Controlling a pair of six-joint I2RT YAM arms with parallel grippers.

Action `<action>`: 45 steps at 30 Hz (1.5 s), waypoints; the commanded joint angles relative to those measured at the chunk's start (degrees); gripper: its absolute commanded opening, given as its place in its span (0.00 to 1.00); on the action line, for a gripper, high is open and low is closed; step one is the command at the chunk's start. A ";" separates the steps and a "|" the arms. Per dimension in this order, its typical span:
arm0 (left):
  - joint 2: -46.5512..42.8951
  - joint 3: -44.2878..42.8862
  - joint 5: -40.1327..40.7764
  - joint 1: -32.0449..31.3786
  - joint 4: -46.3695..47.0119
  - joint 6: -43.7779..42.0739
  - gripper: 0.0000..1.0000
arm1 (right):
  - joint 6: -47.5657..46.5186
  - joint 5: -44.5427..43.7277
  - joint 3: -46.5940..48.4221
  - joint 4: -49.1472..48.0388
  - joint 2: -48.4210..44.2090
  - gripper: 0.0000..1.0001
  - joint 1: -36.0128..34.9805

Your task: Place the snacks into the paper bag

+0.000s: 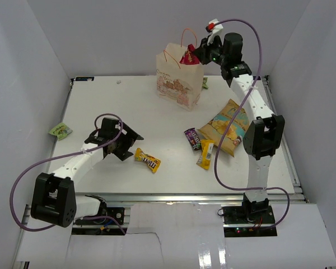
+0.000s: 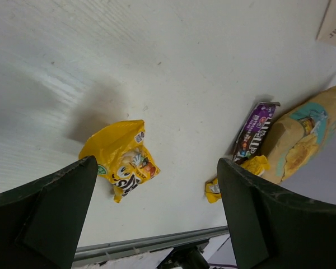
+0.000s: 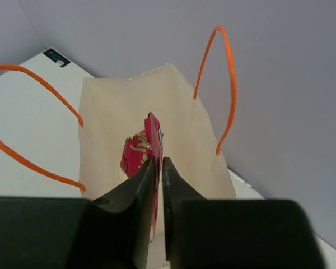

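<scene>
The cream paper bag (image 1: 178, 84) stands upright at the back of the table, its orange handles (image 3: 227, 84) spread apart. My right gripper (image 1: 197, 55) hangs over its mouth, shut on a red snack packet (image 3: 137, 151) that dangles into the opening of the paper bag (image 3: 185, 129). On the table lie the yellow-tan chip bag (image 1: 229, 126), the dark purple bar (image 1: 192, 138), the yellow bar (image 1: 206, 153) and the yellow M&M's pack (image 1: 148, 160). My left gripper (image 1: 131, 144) hovers open just left of the M&M's pack (image 2: 122, 159), nothing between its fingers (image 2: 269, 218).
A small green packet (image 1: 60, 130) lies at the table's left edge. Another green item (image 1: 205, 83) sits behind the bag. Grey walls close in the back and sides. The metal front rail (image 1: 185, 196) runs along the near edge.
</scene>
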State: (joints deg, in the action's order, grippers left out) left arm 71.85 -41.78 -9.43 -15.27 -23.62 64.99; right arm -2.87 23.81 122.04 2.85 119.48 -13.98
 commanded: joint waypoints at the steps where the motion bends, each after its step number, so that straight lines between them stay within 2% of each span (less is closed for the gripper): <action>1: 0.74 -2.69 4.59 -0.82 -6.94 1.01 0.98 | -4.06 -4.74 2.59 -5.49 -1.27 0.18 -1.05; 2: 0.83 -3.82 7.82 -0.82 -8.36 0.84 0.98 | -4.50 -4.13 2.24 -5.32 -1.44 0.47 -1.14; 3: 0.83 -4.71 10.20 -0.82 -9.68 0.40 0.98 | -4.86 -3.69 1.80 -4.97 -1.88 0.63 -1.05; 5: 1.09 -8.38 15.73 -0.20 -13.81 -1.87 0.98 | -6.26 -1.50 -1.17 -4.44 -4.50 0.86 -1.05; 6: 2.14 -11.80 22.37 0.58 -16.78 -5.71 0.98 | -7.40 1.38 -4.23 -4.43 -7.22 0.91 -0.62; 7: 2.93 -11.83 25.57 1.37 -17.60 -8.45 0.98 | -7.67 1.41 -4.26 -4.43 -7.24 0.91 -0.18; 10: 8.99 -19.37 38.14 5.40 -22.25 -21.28 0.98 | -9.07 13.76 -11.10 -2.95 -15.04 0.93 2.20; 12: 12.85 -24.91 46.64 7.87 -25.76 -26.55 0.98 | -11.00 16.69 -16.64 0.91 -18.04 0.93 2.81; 15: 20.24 -29.48 49.51 14.63 -26.05 -30.70 0.98 | -17.15 20.30 -27.09 6.63 -24.37 0.94 3.43; 16: 23.21 -30.11 49.86 19.26 -25.52 -31.32 0.98 | -18.90 20.92 -29.99 8.73 -27.60 0.94 3.43; 18: 25.87 -32.39 49.08 22.90 -22.46 -33.08 0.98 | -23.13 21.01 -38.23 10.59 -30.70 0.95 3.52; 21: 30.44 -36.33 44.43 28.44 -17.80 -38.26 0.98 | -27.43 21.19 -45.19 14.89 -34.92 0.95 3.61; 24: 34.48 -40.30 41.16 30.82 -15.59 -41.96 0.98 | -28.41 20.84 -48.20 18.22 -37.04 0.95 3.61; 28: 39.75 -48.46 40.46 32.23 -14.97 -45.12 0.98 | -28.59 20.66 -49.87 21.14 -37.92 0.95 3.61; 34: 45.47 -53.75 37.83 36.53 -14.62 -46.97 0.98 | -28.68 19.87 -50.32 22.72 -38.27 0.95 3.78; 40: 48.64 -55.69 32.20 37.68 -14.09 -47.85 0.89 | -28.77 19.78 -49.62 23.60 -37.66 0.95 4.31; 45: 49.08 -53.24 31.14 37.85 -13.04 -47.15 0.89 | -27.63 20.13 -47.86 23.43 -36.60 0.95 5.19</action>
State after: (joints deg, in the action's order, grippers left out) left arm 122.56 -95.48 23.70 23.03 -37.91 18.04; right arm -30.59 43.38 71.57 26.09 83.07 -9.43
